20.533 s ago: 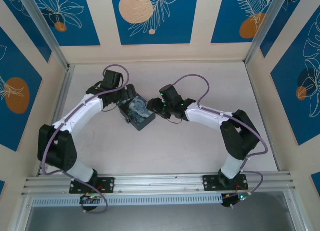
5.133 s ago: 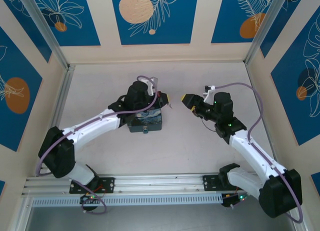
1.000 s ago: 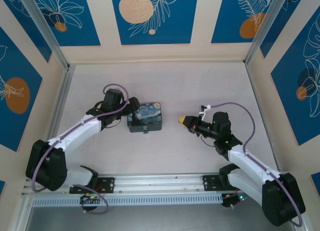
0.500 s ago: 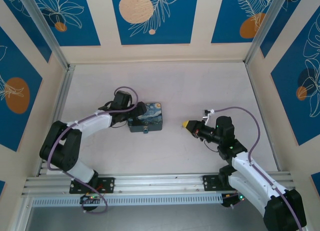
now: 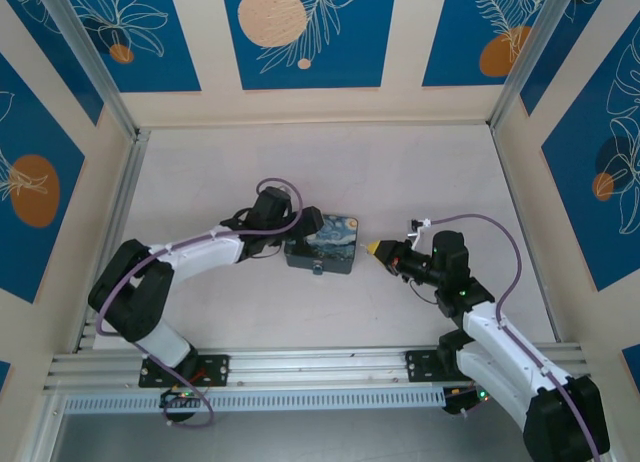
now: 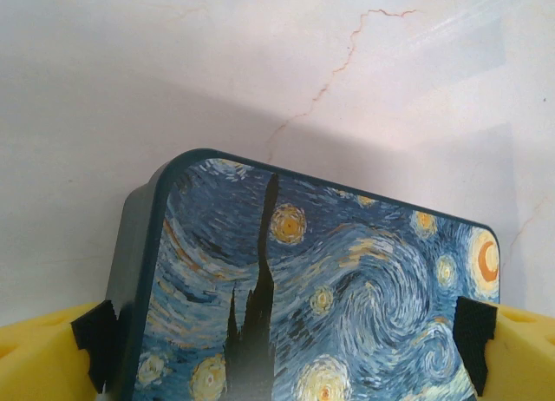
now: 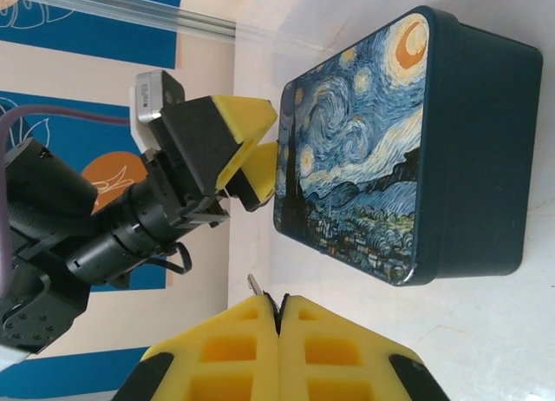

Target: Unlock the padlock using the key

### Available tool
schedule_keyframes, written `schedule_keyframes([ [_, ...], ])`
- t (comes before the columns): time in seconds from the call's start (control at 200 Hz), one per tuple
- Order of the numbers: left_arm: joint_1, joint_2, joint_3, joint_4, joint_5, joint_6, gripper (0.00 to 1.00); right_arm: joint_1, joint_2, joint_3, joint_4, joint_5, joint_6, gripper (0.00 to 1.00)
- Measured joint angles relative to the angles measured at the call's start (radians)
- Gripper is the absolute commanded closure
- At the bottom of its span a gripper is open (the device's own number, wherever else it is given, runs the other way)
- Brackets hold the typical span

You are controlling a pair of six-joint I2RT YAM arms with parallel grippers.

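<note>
The dark box with the starry-night lid [image 5: 330,240] lies mid-table. A tiny silvery padlock [image 5: 316,270] hangs at its near side. My left gripper [image 5: 300,232] is open, its yellow fingers [image 6: 35,358] standing either side of the box [image 6: 329,314] at its left end; I cannot tell whether they press it. My right gripper [image 5: 374,248] is just right of the box, shut on the key. In the right wrist view the key's thin grey tip [image 7: 253,284] sticks out of the shut right gripper [image 7: 279,301]. It points past the box [image 7: 364,149] toward the left gripper [image 7: 251,149].
The pale marble-patterned table [image 5: 400,172] is walled in by panels with blue leaf prints. An aluminium rail [image 5: 320,362] runs along the near edge by the arm bases. Open tabletop lies behind the box and to the far right.
My left gripper has swung right onto the box's left end, and the box has slid right and turned a good deal. The right gripper has moved right, away from the box, and up a little.
</note>
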Motion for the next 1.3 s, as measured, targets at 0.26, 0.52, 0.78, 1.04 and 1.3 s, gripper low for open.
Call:
schedule_keyframes([
  [0.26, -0.057, -0.031, -0.091, 0.058, -0.05, -0.111, 0.0, -0.013, 0.066, 0.032, -0.002, -0.004, -0.024, 1.0],
  [0.52, -0.103, -0.116, -0.174, 0.082, -0.084, -0.206, 0.0, -0.015, 0.13, 0.069, 0.004, -0.006, -0.033, 1.0],
  [0.78, -0.142, -0.139, -0.18, 0.123, -0.091, -0.246, 0.0, -0.015, 0.159, 0.087, 0.01, -0.007, -0.036, 1.0],
  [1.04, -0.197, -0.167, -0.212, 0.123, -0.129, -0.264, 0.0, -0.015, 0.183, 0.116, 0.011, -0.007, -0.043, 1.0],
  [1.3, -0.202, -0.43, -0.329, 0.053, -0.231, -0.156, 0.0, -0.014, 0.243, 0.149, 0.019, -0.011, -0.058, 1.0],
])
